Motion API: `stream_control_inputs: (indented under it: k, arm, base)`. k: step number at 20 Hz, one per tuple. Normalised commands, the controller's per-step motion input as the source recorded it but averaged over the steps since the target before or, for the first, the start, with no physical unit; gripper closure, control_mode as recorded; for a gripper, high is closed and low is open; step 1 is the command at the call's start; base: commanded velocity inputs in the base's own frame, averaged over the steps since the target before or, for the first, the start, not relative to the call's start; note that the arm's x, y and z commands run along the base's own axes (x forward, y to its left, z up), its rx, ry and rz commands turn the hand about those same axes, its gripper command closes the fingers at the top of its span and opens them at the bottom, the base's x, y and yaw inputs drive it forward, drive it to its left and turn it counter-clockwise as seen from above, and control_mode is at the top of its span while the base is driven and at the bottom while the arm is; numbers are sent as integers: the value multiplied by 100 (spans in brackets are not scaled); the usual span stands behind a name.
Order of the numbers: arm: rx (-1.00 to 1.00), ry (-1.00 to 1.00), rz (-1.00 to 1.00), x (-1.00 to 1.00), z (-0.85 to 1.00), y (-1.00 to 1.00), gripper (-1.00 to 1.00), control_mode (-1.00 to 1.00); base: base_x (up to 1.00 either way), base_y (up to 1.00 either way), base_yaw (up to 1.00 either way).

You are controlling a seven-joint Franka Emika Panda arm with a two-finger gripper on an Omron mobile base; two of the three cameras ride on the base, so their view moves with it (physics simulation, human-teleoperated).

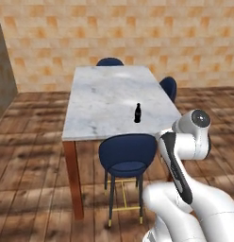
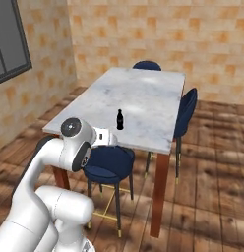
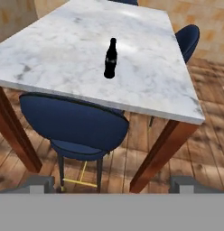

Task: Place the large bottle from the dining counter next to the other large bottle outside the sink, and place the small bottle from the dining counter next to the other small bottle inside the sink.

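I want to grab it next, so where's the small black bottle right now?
The small bottle stands upright on the dining counter, near its front edge, just beyond the blue stool.

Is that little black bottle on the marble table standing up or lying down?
Standing upright. The small bottle has its base on the dining counter and its neck points straight up, the same in both base views.

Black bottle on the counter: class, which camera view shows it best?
The hand view: the bottle looks largest there, neck and body distinct, upright on the counter. Both base views show it smaller and less detailed.
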Motion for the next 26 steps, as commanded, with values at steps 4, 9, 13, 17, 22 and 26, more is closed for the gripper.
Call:
stream_control_inputs:
  k: [4, 9, 13, 17, 22, 26]
  arm:
    - [0, 0, 0, 0, 0, 0, -100, 100]
    - [0, 0, 0, 0, 0, 0, -100, 100]
    - [0, 0, 0, 0, 0, 0, -100, 100]
    - [0, 0, 0, 0, 0, 0, -100, 100]
    - [0, 0, 0, 0, 0, 0, -100, 100]
    - [0, 0, 0, 0, 0, 0, -100, 100]
  base:
    - [51, 2, -4]
    - [46, 3, -4]
    - [38, 3, -3]
    - [37, 1, -3]
    - [37, 0, -3]
    - [38, 0, -3]
